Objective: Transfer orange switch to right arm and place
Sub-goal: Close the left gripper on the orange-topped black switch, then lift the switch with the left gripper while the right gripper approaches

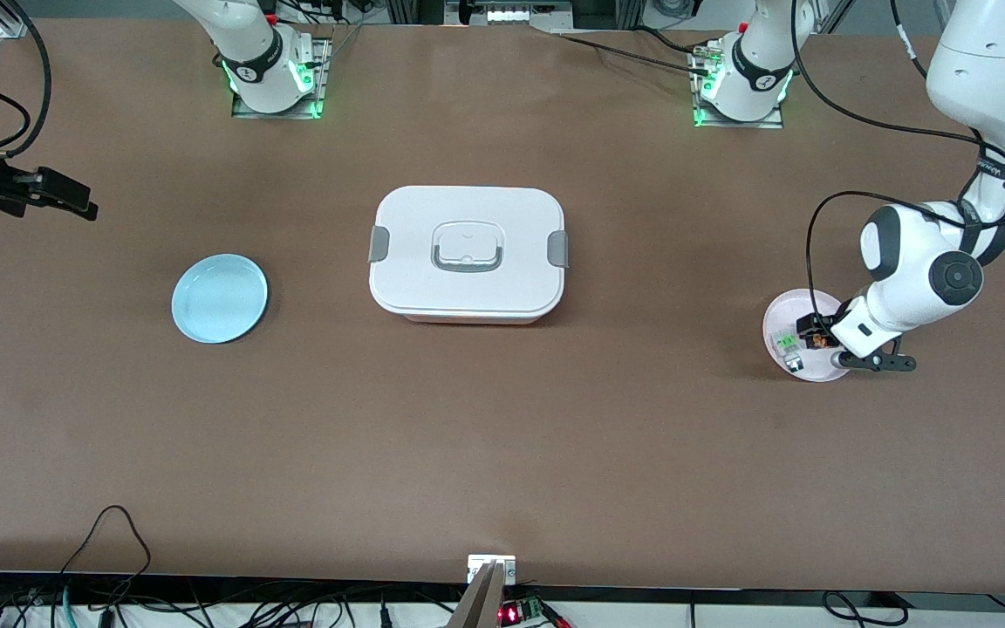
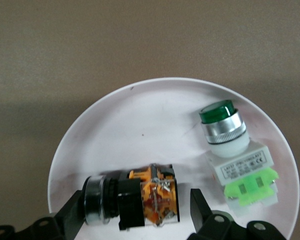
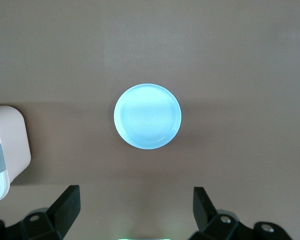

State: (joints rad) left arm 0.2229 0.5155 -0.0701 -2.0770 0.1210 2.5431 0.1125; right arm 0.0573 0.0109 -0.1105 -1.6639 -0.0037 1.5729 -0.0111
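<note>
The orange switch [image 2: 140, 202], black with an orange body and a silver cap, lies on its side on a white plate [image 2: 140, 115] at the left arm's end of the table [image 1: 816, 340]. My left gripper [image 2: 136, 202] is down on the plate [image 1: 786, 305] and straddles the switch. Its jaws are open: one finger touches the silver cap, and a gap remains between the other finger and the orange end. My right gripper [image 3: 136, 194] hangs open and empty above the table at the right arm's end [image 1: 58, 196], looking down on a light blue plate [image 3: 147, 116].
A clear-and-green switch [image 2: 230, 150] lies on the same white plate beside the orange one [image 1: 786, 344]. A closed white box with grey latches [image 1: 468, 253] stands mid-table. The blue plate [image 1: 219, 297] lies between it and the right arm's end.
</note>
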